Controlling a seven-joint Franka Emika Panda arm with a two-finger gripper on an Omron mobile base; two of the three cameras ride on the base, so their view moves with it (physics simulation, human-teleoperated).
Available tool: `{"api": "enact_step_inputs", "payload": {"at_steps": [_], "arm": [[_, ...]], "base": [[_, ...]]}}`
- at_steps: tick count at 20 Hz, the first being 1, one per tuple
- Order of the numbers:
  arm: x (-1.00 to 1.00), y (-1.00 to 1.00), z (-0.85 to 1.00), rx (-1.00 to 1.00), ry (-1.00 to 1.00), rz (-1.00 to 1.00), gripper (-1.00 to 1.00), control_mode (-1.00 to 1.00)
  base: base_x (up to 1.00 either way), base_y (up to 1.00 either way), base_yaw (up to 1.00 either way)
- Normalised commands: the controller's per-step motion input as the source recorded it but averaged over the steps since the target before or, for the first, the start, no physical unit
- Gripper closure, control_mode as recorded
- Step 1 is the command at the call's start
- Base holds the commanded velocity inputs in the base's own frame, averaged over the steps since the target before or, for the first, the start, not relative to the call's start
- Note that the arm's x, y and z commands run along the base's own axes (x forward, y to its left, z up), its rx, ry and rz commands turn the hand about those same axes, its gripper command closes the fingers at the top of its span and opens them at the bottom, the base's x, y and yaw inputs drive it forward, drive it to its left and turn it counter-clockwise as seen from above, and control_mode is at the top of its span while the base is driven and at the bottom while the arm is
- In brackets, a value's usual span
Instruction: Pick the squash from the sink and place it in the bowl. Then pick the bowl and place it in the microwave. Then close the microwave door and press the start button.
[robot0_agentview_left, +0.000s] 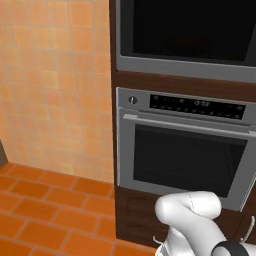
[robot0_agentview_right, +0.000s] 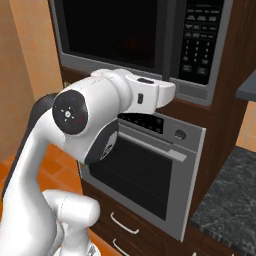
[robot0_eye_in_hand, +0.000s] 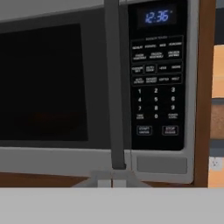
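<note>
left base view: the microwave (robot0_agentview_left: 187, 35) sits above the steel oven (robot0_agentview_left: 185, 150), its door (robot0_agentview_left: 185, 27) flush with the frame, so closing looks done.

right base view: the arm reaches up toward the microwave's lower edge, with the keypad (robot0_agentview_right: 199, 40) up and to the right of the wrist. the fingertips are hidden behind the wrist here, so i can't read them from this angle.

hand view: the gripper (robot0_eye_in_hand: 111, 180) is clenched on nothing, tips together just below the foot of the vertical door handle (robot0_eye_in_hand: 112, 83). the start button (robot0_eye_in_hand: 144, 130) lies above and to the right of the fingers, in the keypad's bottom row beside the stop button (robot0_eye_in_hand: 170, 130). the squash and bowl are presumably inside; the dark window hides them.

to press well: keep the fingers closed as one blunt tip, shift right and up clear of the handle, then push in squarely on the left key only.
</note>
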Motion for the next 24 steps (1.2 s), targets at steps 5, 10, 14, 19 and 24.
{"api": "enact_step_inputs", "payload": {"at_steps": [5, 10, 14, 19, 24], "arm": [[0.35, -0.43, 0.0, 0.05, -0.02, 0.08, 1.0, -1.0], [0.37, -0.42, 0.0, 0.05, 0.0, 0.07, 1.0, -1.0], [0.37, -0.33, 0.0, 0.01, 0.0, 0.03, 1.0, -1.0], [0.23, -0.17, 0.0, 0.0, 0.0, 0.01, 1.0, -1.0], [0.44, -0.06, 0.0, 0.0, 0.0, 0.0, 1.0, -1.0]], "base": [[0.0, 0.0, 0.0], [0.0, 0.0, 0.0], [0.0, 0.0, 0.0], [0.0, 0.0, 0.0], [0.0, 0.0, 0.0]]}}
